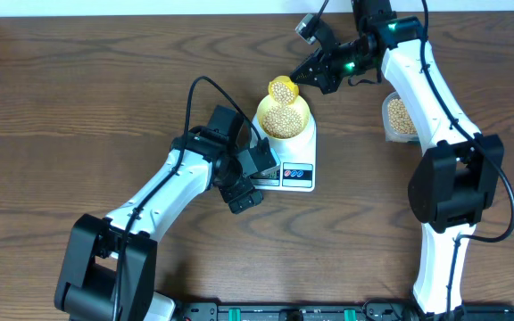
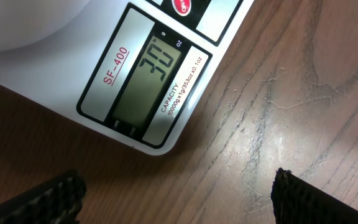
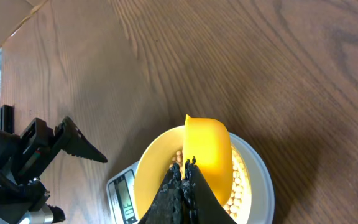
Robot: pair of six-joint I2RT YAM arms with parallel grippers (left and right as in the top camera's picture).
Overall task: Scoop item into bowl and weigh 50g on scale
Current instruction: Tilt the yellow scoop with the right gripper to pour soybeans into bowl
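desk [image 1: 78, 98] in view: scale [image 1: 303, 153] sits mid-desk near the far edge, bowl [image 1: 304, 114] on its platform, my left tool [image 2: 178, 193] released at its display, right tool [image 3: 184, 182] clenched on the yellow scoop [image 3: 207, 149] over the bowl's beans [image 1: 282, 123].

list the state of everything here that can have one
scale: on, digits showing, bowl on its platform
bowl: upright, partly filled with beans
scoop: holds beans, at the bowl's far rim
tub: open, beans inside
left gripper: open, empty, by the scale's display
right gripper: shut on the scoop
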